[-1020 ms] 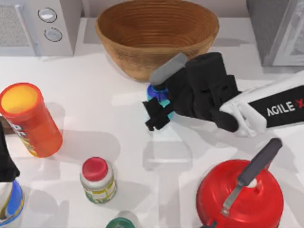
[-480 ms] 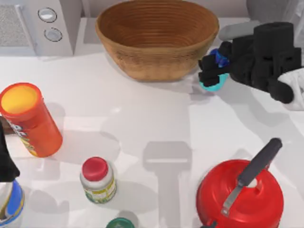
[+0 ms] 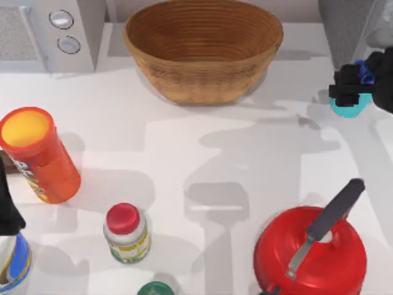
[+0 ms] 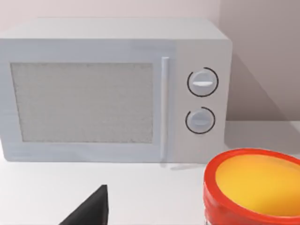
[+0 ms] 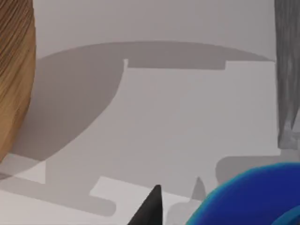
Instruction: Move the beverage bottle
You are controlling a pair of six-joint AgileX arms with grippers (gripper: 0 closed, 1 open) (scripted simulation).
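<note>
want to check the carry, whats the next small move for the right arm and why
Probably lower it toward bare table: the right gripper holds the beverage bottle at the top view's right edge, past the wicker bowl. The left gripper sits parked at the left edge.

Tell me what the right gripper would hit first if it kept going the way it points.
The right gripper, holding the teal beverage bottle, points toward the table's left; the woven wicker bowl looks nearest that line, though depth is unclear.

The white bench (image 3: 184, 153) carries a wicker bowl (image 3: 203, 46) at the back, a microwave (image 3: 52, 34) at back left, an orange canister (image 3: 37, 153) at left, a red-capped jar (image 3: 126, 232) in front, a red kettle (image 3: 310, 252) at front right, and what may be a green lid (image 3: 153, 289) at the front edge.
</note>
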